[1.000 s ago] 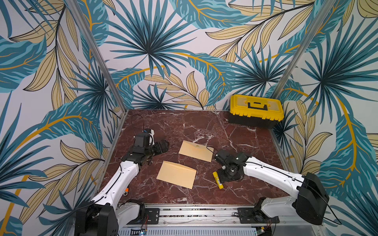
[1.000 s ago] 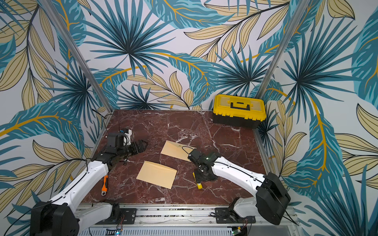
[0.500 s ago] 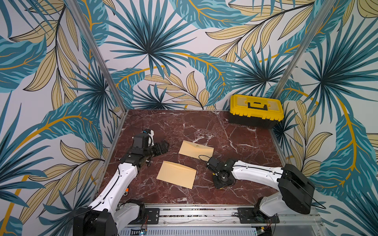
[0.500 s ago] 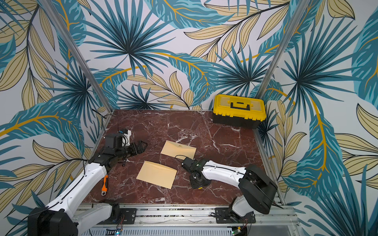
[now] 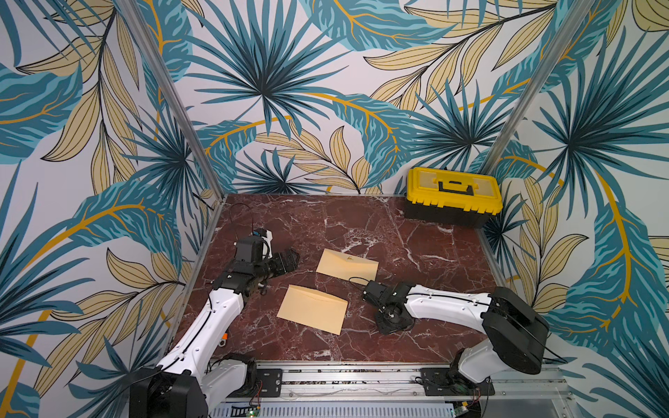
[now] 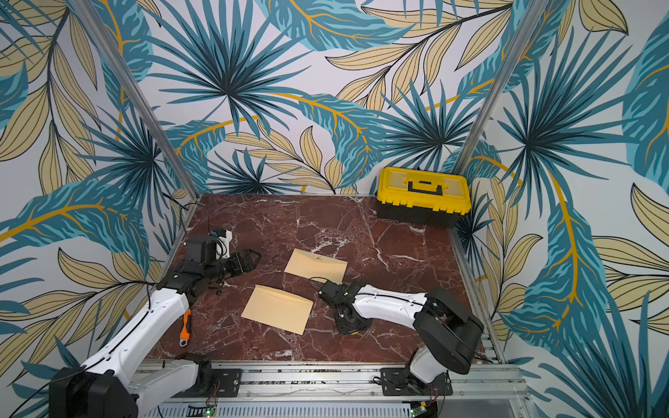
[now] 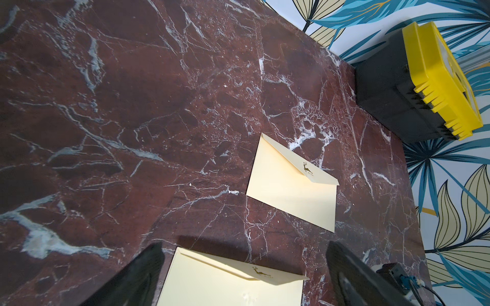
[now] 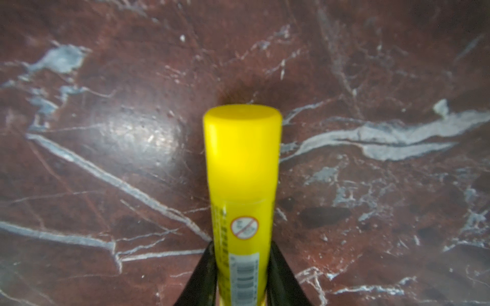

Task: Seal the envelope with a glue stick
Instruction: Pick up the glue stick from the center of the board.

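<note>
Glue stick (image 8: 242,185) clamped in right pincer (image 8: 241,246), cap over open marble (image 8: 106,159); left pincer (image 7: 245,246) spread wide, empty.

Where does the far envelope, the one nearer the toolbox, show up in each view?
Top view: far envelope mid-table, beyond the near envelope.
Top view: same place.
Left wrist: between the near envelope and the yellow toolbox, at.
Right wrist: not in it.
Shared landmark: the toolbox, back right corner, in all but the right wrist.
</note>
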Controlling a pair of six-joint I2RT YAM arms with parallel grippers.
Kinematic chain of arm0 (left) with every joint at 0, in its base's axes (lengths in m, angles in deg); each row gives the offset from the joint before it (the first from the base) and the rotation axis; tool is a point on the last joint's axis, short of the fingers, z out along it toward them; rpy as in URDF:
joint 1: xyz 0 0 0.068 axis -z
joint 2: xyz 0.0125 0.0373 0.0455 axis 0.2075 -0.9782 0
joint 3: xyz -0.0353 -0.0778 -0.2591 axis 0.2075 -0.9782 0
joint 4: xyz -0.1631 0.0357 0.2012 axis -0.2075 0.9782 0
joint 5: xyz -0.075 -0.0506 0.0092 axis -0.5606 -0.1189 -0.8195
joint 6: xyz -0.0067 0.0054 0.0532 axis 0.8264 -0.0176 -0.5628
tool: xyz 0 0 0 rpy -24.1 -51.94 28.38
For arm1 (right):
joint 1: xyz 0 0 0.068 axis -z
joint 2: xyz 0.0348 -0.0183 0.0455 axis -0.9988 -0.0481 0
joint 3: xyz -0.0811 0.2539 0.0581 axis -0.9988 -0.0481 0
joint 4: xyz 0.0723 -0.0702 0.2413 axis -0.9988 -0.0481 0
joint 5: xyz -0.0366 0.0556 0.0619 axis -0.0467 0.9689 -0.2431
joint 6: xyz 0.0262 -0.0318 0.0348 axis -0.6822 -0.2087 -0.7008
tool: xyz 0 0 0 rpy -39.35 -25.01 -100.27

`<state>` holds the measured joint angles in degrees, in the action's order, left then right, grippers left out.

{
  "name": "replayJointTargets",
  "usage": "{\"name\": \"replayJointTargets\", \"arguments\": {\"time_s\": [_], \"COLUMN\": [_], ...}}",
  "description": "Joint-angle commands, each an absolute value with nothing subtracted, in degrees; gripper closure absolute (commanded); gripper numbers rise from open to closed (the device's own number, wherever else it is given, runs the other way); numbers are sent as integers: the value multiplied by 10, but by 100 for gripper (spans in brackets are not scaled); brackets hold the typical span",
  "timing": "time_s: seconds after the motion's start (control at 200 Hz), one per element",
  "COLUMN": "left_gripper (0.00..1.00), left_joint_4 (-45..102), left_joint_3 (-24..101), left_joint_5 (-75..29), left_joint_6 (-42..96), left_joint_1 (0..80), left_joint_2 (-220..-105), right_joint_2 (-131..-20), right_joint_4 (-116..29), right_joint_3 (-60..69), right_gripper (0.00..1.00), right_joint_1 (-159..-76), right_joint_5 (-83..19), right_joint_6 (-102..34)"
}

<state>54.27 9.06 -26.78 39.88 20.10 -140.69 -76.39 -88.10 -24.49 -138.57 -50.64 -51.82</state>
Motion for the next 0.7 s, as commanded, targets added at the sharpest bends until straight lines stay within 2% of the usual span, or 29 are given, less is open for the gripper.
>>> {"name": "replayJointTargets", "arguments": {"time_s": [0.0, 0.15, 0.26, 0.391, 0.696], "left_gripper": [0, 0, 0, 0, 3], "left_joint_4": [549, 538, 532, 493, 206], "left_joint_3": [112, 110, 110, 111, 74], "left_joint_5": [-269, -262, -253, -292, -511], "left_joint_6": [402, 410, 413, 422, 481], "left_joint_1": [202, 202, 202, 202, 207], "left_joint_2": [-1404, -1401, -1391, -1376, -1335], "right_joint_2": [-750, -721, -695, -653, -557], "right_joint_4": [-877, -879, -887, -873, -760], "right_joint_3": [-254, -251, -234, -205, -126], "right_gripper": [73, 81, 83, 84, 87], "right_joint_1": [-1389, -1388, -1388, -1389, -1388], "right_joint_5": [-517, -523, -529, -519, -446], "right_joint_6": [-525, -525, -514, -491, -387]}}
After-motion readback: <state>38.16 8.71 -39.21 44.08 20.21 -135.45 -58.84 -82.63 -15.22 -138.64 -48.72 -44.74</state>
